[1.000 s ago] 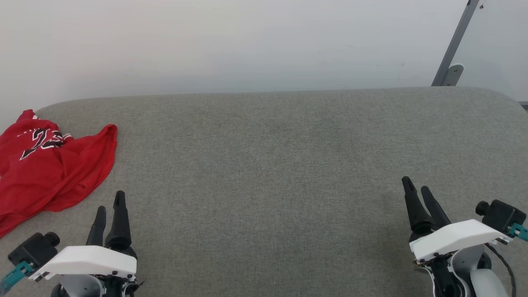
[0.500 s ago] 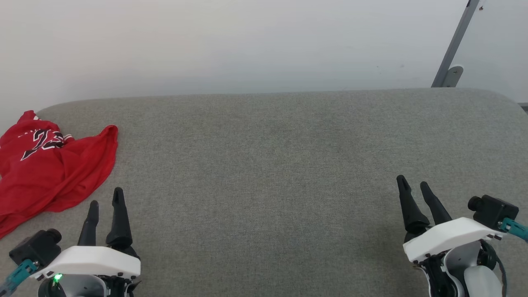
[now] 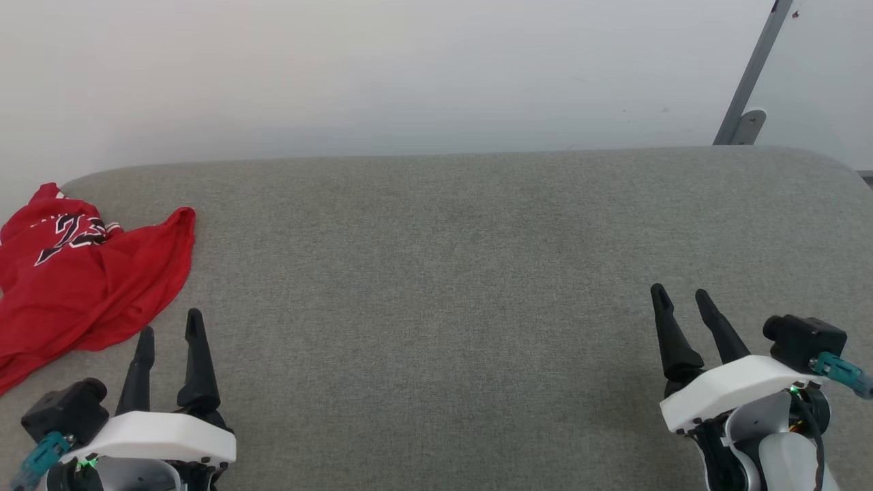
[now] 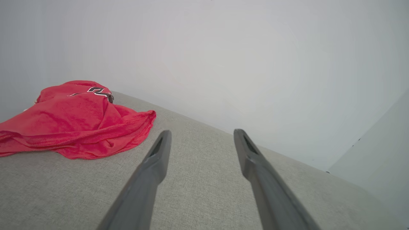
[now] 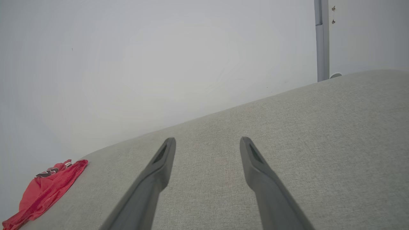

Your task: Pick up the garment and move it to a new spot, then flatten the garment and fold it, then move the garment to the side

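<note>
Both your left fingers [image 3: 198, 361] and right fingers [image 3: 672, 334] stand spread wide and empty over the grey desk [image 3: 436, 273]. The crumpled red garment [image 3: 75, 286] lies at the desk's left edge, near your left fingers, ahead and to their left, not touching.
</note>
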Tool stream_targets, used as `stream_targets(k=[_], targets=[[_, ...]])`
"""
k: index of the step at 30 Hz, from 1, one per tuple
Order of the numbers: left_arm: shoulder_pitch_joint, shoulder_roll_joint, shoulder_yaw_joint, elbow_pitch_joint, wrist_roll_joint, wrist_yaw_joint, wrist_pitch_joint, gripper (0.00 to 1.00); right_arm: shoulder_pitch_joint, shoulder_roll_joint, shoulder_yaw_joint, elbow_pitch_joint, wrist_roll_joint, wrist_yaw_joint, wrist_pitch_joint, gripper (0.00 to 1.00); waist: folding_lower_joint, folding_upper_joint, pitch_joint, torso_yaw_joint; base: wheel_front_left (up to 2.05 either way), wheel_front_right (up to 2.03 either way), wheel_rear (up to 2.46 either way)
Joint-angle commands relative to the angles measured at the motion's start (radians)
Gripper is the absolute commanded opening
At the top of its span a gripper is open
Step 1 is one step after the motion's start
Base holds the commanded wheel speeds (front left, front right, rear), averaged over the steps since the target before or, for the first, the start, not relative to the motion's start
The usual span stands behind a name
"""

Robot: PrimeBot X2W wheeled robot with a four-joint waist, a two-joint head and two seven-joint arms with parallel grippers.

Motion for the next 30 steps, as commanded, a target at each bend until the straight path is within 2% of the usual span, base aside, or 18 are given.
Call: stream_targets(k=[1,30], targets=[[0.001,0.007,-0.003,-0.014,0.036,0.007,-0.013,1.0,-0.018,0.001,0.001,-0.014,-0.034,0.002,-0.009,1.0,0.0,0.0,0.0,0.0,0.0,0.0,0.0],[0.02,0.032,-0.026,-0.03,0.255,0.015,-0.073,1.0,-0.012,0.003,-0.014,-0.035,-0.267,0.002,-0.046,1.0,0.0,0.0,-0.003,-0.001,0.0,0.0,0.0]])
